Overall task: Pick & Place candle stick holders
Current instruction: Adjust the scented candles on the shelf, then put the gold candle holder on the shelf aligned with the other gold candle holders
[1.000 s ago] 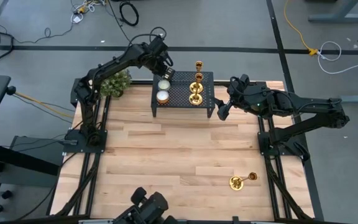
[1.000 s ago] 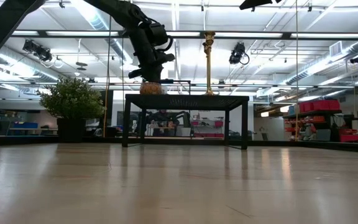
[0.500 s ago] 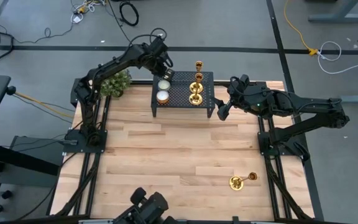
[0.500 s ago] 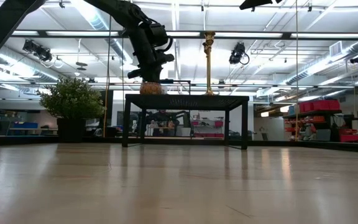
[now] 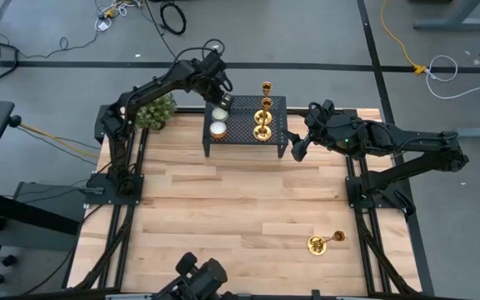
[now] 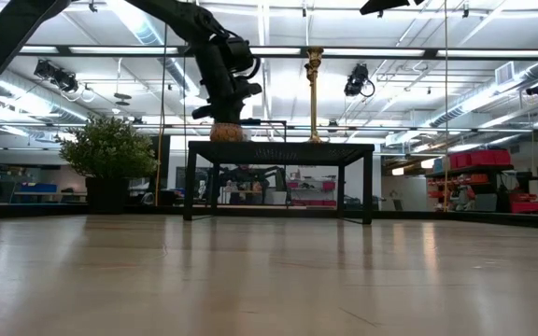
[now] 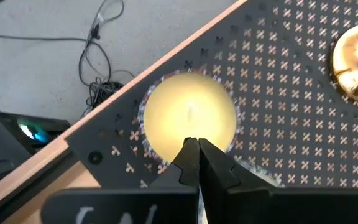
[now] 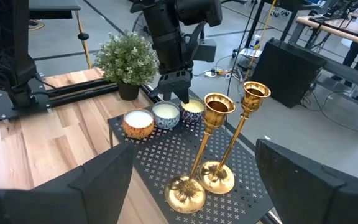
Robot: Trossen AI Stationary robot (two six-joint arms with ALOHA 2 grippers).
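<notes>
Two gold candle stick holders (image 8: pixel 199 155) (image 8: pixel 234 138) stand upright by their round bases on the right part of a black perforated stand (image 5: pixel 240 125) at the table's far middle. A third candle stick holder (image 5: pixel 324 242) stands upright on the wood near the front right. My left gripper (image 7: pixel 197 157) is shut and points down over a yellow candle (image 7: pixel 190 115) at the stand's far left corner. My right gripper (image 5: pixel 297 147) hangs open in the air just right of the stand, facing the two holders on it, with nothing between its fingers. My left gripper's shut fingertips (image 8: pixel 178 93) stand right over the near rim of the yellow candle (image 8: pixel 193 107), coming from above. Whether they touch it cannot be told.
Two more small candle jars (image 8: pixel 137 123) (image 8: pixel 165 114) sit on the stand's left part. A potted plant (image 5: pixel 154 112) stands at the table's far left corner. Bare wood (image 5: pixel 223 208) stretches from the stand to the near edge.
</notes>
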